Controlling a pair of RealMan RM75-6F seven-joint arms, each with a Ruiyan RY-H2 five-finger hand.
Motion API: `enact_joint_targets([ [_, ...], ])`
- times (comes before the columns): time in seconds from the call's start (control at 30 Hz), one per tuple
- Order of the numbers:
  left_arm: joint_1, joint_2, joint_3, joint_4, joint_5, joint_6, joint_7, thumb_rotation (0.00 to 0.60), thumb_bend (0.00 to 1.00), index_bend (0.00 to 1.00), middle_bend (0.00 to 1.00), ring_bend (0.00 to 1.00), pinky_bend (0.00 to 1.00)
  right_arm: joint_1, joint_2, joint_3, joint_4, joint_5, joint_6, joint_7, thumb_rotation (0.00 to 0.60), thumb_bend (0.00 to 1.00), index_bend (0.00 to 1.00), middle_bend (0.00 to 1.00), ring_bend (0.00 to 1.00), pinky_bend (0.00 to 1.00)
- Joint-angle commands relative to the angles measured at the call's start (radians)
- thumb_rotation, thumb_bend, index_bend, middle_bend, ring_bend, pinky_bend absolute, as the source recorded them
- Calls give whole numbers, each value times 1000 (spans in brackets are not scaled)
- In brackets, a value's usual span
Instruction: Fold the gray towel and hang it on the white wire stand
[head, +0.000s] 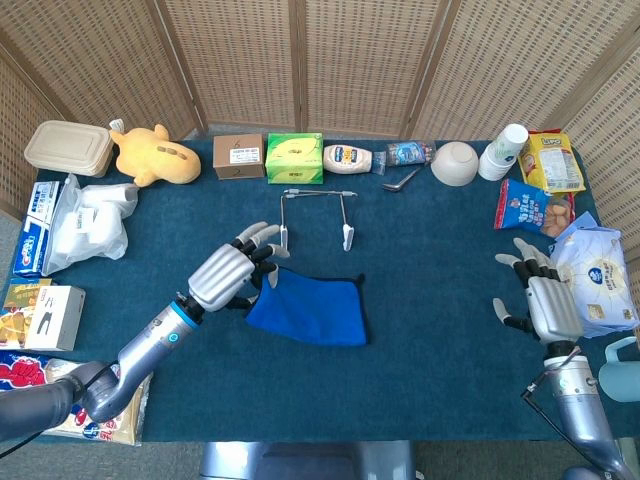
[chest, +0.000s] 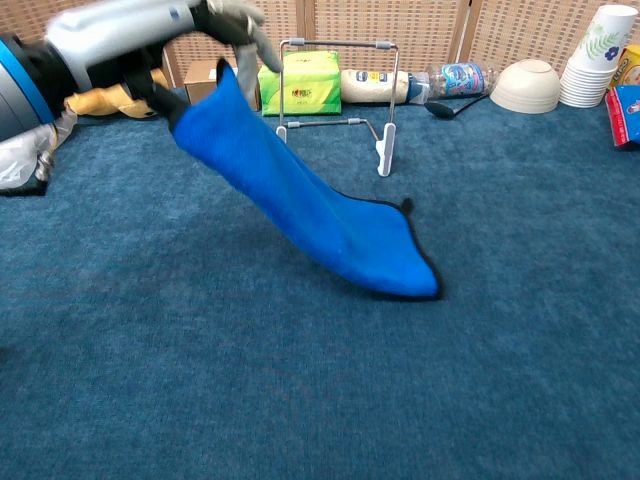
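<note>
The folded towel (head: 305, 311) (chest: 300, 200) shows as bright blue with a dark edge. My left hand (head: 228, 274) (chest: 150, 35) grips its left end and holds it raised, so the cloth slopes down to the right with its far end resting on the table. The white wire stand (head: 315, 216) (chest: 335, 95) stands upright just behind the towel, bare. My right hand (head: 535, 297) hovers over the table's right side with fingers spread, holding nothing; the chest view does not show it.
Along the back edge stand a cardboard box (head: 238, 156), green tissue box (head: 294, 157), mayonnaise bottle (head: 348, 158), bowl (head: 454, 163) and stacked cups (head: 503, 151). A yellow plush (head: 152, 155) and plastic bags (head: 90, 220) lie left; snack packs (head: 595, 280) crowd the right edge.
</note>
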Motion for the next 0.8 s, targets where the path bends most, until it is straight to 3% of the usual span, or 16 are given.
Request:
enact_joint_targets([
  [0.03, 7, 94, -62, -128, -79, -18, 47, 600, 561, 776, 305, 86, 0, -3, -9, -2, 12, -4, 3, 10, 600, 366, 205, 46, 0, 0],
  [0.33, -20, 231, -187, -322, -272, -77, 150, 600, 570, 781, 305, 85, 0, -20, -35, -7, 48, -19, 20, 50, 600, 366, 204, 46, 0, 0],
  [0.8, -95, 317, -298, -406, -526, -159, 239, 600, 576, 782, 301, 84, 0, -53, -58, -19, 83, -41, 38, 125, 600, 362, 204, 46, 0, 0],
])
